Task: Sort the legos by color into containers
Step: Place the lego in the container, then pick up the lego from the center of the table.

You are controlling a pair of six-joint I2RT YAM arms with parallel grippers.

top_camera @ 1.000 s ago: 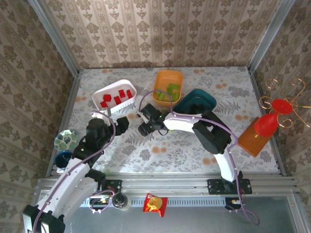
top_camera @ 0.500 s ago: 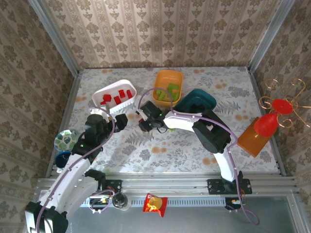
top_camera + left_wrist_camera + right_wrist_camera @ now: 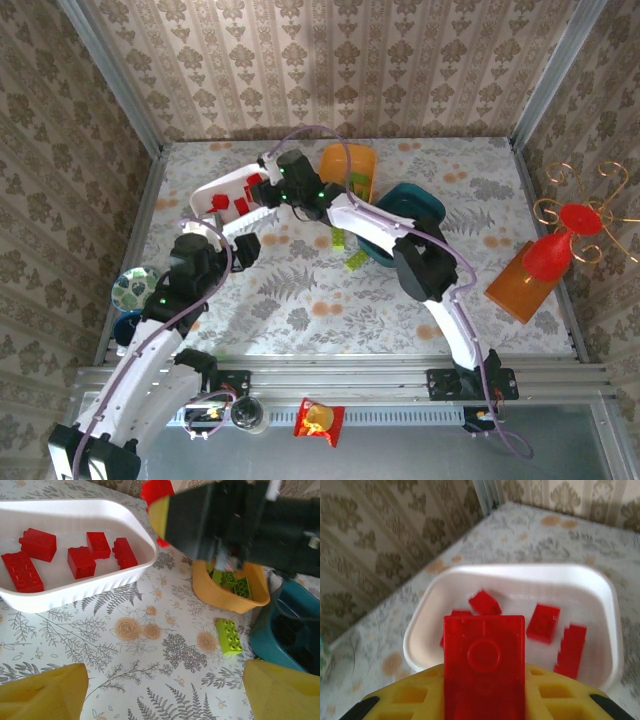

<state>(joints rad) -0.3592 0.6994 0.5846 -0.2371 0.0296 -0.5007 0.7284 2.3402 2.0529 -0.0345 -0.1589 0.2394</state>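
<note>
The counter [image 3: 300,310] bore a floral-patterned covering. Three containers stood on its far half: a white tub [image 3: 215,195] at left, an orange tub [image 3: 360,165] in the middle and a teal tub [image 3: 425,205] at right (the last two just beside each other). One lime green lego [image 3: 341,238] and a second lime green lego [image 3: 356,261] lay loose near them.

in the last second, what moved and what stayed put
The right gripper swung from the middle of the table, back and left, to above the white tub, and is now shut on a red lego. The left gripper stayed open in about the same place. The white tub, orange tub and teal tub did not move.
</note>
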